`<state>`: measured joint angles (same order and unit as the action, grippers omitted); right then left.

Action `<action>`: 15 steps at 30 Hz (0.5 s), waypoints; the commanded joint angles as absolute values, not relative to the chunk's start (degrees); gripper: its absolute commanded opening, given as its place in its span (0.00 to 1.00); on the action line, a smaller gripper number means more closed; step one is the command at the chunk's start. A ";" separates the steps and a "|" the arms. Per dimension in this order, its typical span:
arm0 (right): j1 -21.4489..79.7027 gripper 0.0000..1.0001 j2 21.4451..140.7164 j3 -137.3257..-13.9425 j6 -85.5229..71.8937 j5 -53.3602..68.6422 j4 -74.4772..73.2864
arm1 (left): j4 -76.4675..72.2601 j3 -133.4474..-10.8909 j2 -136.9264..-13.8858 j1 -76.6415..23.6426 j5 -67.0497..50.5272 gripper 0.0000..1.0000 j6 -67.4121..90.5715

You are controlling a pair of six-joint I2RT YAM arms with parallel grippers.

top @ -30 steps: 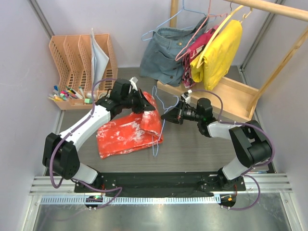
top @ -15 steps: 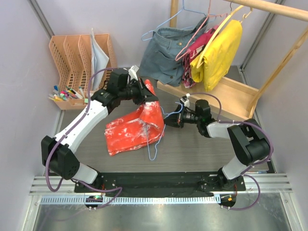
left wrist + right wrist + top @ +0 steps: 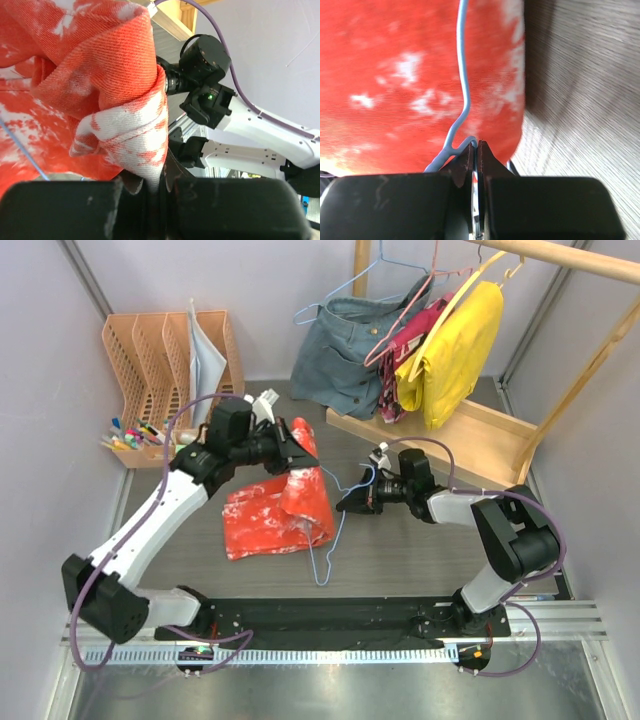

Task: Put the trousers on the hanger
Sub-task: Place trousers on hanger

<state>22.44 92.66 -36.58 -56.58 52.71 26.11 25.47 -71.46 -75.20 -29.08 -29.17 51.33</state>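
The red-orange trousers with white splotches lie bunched on the table at centre left. My left gripper is shut on their upper edge and holds that part lifted; the pinched white-and-red fold shows in the left wrist view. The light-blue wire hanger runs down the trousers' right edge toward the front. My right gripper is shut on the hanger's wire near its neck; the right wrist view shows the blue wire rising from the closed jaws across the red cloth.
A wooden rack at the back right carries a grey-blue denim garment, a pink hanger and a yellow garment. Its wooden base lies behind my right arm. An orange file organiser and pens stand at the back left.
My left gripper has lifted the trousers' upper edge. My right gripper has moved slightly down with the hanger, whose lower end swung toward the front.
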 commanded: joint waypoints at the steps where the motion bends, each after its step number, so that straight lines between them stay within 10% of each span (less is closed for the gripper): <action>1: 22.76 0.01 93.87 -38.58 -52.56 50.80 19.70 | 26.87 -69.45 -67.60 -24.62 -32.87 0.00 50.63; 15: 21.18 0.01 93.60 -38.93 -51.59 48.60 17.58 | 57.37 -62.76 -66.88 -7.30 -17.69 0.00 26.74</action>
<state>21.63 93.17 -37.93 -52.77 50.68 19.22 48.58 -63.29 -67.57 -8.40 -24.77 36.16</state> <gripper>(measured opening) 0.045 0.054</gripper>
